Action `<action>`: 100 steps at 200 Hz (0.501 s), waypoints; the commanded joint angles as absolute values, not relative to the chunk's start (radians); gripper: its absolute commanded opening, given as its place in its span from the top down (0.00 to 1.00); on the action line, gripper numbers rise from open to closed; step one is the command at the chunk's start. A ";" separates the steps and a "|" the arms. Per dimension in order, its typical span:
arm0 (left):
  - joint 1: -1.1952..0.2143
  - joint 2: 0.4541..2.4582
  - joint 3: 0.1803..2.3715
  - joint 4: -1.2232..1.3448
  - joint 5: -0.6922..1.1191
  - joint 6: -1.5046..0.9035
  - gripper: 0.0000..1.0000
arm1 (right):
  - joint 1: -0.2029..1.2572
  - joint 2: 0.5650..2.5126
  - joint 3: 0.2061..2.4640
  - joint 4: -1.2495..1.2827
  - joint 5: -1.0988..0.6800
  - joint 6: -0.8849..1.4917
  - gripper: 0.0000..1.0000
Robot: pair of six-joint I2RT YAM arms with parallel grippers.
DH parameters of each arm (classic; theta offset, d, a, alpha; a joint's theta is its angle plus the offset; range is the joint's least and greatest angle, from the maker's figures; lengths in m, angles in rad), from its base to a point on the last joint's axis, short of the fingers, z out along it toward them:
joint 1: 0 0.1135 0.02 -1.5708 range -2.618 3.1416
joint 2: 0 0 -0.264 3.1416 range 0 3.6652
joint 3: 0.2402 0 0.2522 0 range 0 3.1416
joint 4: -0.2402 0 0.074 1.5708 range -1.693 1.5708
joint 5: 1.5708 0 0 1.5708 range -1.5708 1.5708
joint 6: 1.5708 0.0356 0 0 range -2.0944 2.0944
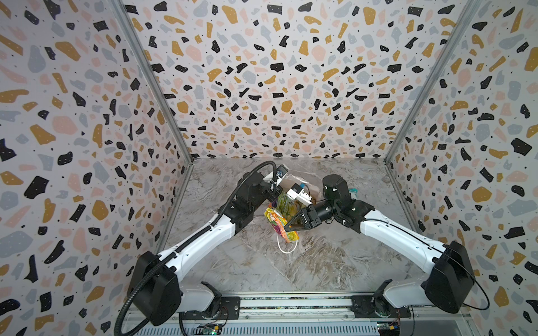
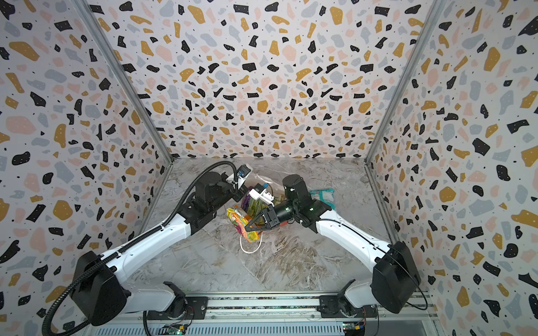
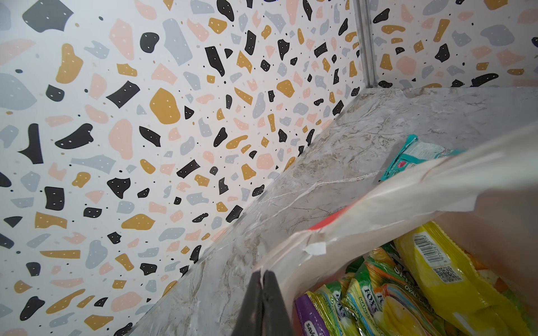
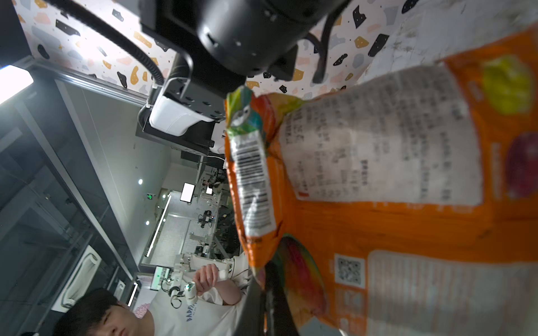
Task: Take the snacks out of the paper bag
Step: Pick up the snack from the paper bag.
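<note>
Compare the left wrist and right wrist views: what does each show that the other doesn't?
Left wrist only: the left gripper shut on the paper bag at its white rim. A purple packet, green-yellow FOX'S packets and a yellow packet lie inside it, and a teal packet lies on the table outside.
Right wrist only: the right gripper shut on the orange packet, its barcode and QR code facing the camera, plus a person beyond the cell.
Both: the speckled wall.
</note>
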State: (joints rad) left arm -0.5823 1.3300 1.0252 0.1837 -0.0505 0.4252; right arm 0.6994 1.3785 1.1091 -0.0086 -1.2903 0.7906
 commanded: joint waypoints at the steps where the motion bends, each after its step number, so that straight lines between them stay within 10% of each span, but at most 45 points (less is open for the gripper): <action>1: -0.572 1.305 1.038 0.328 -0.085 0.409 1.00 | 0.688 1.299 1.173 -0.043 -1.332 0.679 1.00; 100: -0.572 1.319 1.069 0.320 -0.129 0.385 1.00 | 0.482 1.126 1.241 0.340 -1.304 0.882 1.00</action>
